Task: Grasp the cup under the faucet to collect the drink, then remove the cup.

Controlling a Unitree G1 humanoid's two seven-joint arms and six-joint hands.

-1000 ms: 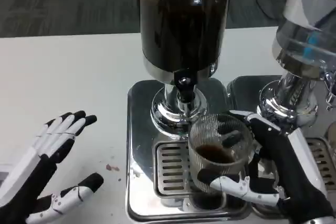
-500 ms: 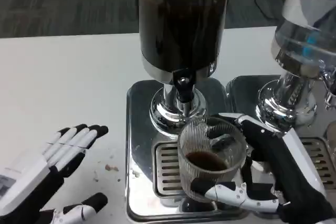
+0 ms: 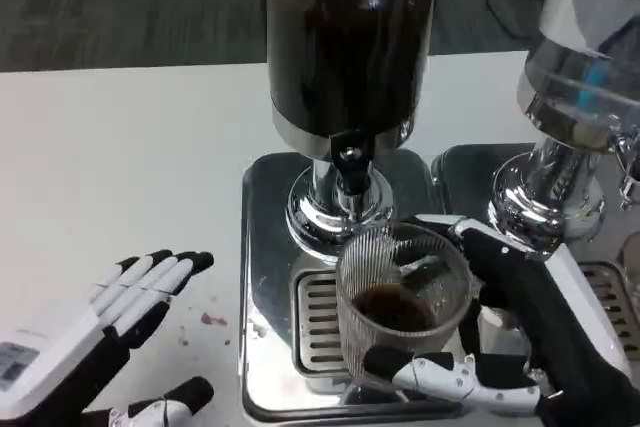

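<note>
The cup (image 3: 403, 305), a ribbed clear glass with a little dark drink in its bottom, is being gripped by the right hand (image 3: 500, 347), whose fingers are being wrapped round the cup's right side and front. The cup is being held over the slotted drip tray (image 3: 320, 319), just in front of and below the faucet (image 3: 349, 169) of the dark dispenser (image 3: 345, 42). The left hand (image 3: 110, 337) is being rested open above the tabletop (image 3: 120, 167) to the left, fingers apart and holding nothing.

By the look of it, the drink is already collected and the removal is being carried out. For this to be done well, the cup is best kept upright and level, the grip held firm but unchanged, and the cup drawn slowly toward the robot, clear of the faucet and of the second dispenser (image 3: 580, 97) standing near on the right, so that nothing is spilled.
</note>
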